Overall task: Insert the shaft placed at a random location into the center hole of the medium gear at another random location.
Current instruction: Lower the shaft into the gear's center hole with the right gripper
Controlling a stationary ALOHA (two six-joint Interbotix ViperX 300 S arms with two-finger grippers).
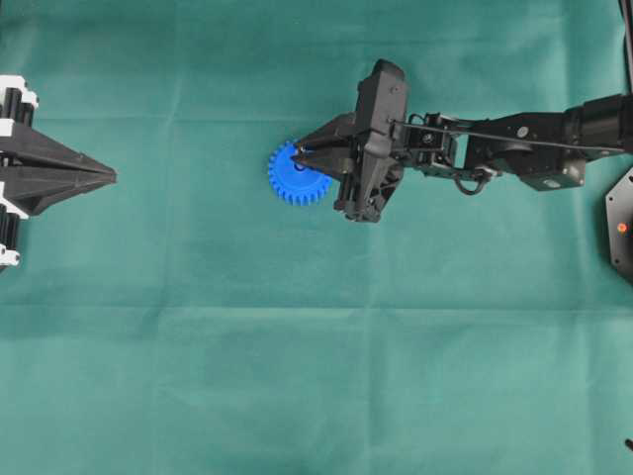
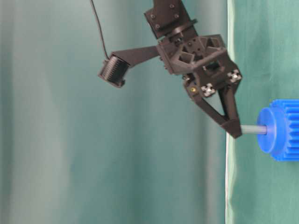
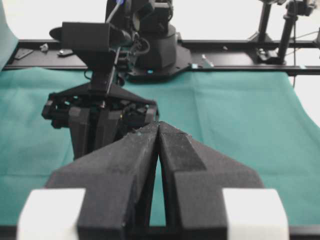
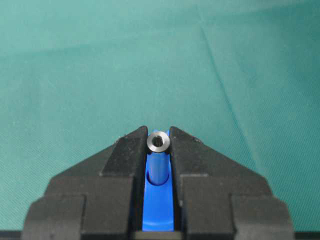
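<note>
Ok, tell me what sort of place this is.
Probably a robotics lab bench: a green cloth covers the table, the right tool holds a shaft at a blue gear, and camera stands rise behind.

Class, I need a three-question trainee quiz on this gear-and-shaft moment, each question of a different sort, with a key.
1. True or false: the right gripper has its jaws shut on the shaft.
2. Multiple choice: in the table-level view, the shaft's far end is (A) lying flat on the cloth, (B) at the hub of the medium gear, (C) held by the left gripper.
3. Fill in: the left gripper's jaws are ____ and hold nothing.

Key: 1 true; 2 B; 3 shut.
</note>
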